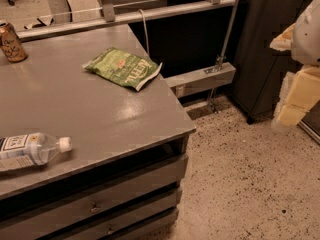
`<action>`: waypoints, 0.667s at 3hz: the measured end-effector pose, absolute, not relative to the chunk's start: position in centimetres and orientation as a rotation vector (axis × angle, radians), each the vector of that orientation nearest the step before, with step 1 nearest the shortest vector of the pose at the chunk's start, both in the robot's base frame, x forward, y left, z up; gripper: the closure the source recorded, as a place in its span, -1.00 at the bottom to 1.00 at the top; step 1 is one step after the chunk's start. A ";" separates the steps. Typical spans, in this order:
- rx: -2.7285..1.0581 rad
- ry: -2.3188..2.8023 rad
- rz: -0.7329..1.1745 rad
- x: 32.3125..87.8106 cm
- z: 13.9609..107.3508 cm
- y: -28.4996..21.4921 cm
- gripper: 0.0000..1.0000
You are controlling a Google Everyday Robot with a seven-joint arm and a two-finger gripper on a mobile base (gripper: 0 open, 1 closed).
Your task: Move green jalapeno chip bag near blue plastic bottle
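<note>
1. Far left, back of the grey-painted flat table top (105,116): one brown-gold metal drink can (11,42), upright. It is not part of the task.

2. Left front edge: one clear, pale bluish plastic water bottle (31,151) with a white screw cap and a white-and-dark label. It lies on its side with the cap pointing right, partly cut off by the frame edge. This is the destination marker.

3. Centre rear, close to the table's right-hand edge: one flat crinkly green jalapeno chip bag (123,68) with white lettering and a white edge. It lies flat, with its white end nearly at the table edge. It is well apart from the bottle and from the can, so I judge the move not yet begun.

4. Handling, my judgement: the bag is light and soft, its film is likely slick, and its contents are brittle. A hard squeeze would crush the chips. I would pinch a raised crease or the sealed white end rather than the flat middle, then lift it clear rather than drag it, since it sits so close to the drop.

5. Far right, off the table and above the speckled floor: one pale cream gripper (298,91), well apart from the bag and holding nothing that I can see. It stands wide open.
</note>
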State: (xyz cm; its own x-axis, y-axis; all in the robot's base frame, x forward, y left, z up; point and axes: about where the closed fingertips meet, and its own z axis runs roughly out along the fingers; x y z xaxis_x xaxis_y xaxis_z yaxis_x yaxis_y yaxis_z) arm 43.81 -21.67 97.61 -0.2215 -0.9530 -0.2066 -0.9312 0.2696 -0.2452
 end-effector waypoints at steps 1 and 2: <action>-1.725 2.232 -0.098 43.8 97.6 -21.7 -1.00; -1.701 2.206 -0.077 44.6 97.5 -21.1 -1.00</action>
State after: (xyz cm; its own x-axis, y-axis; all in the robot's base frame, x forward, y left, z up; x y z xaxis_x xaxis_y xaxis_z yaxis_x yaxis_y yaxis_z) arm 44.63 -21.06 97.51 -0.2160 -0.9458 -0.2426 -0.9267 0.2769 -0.2543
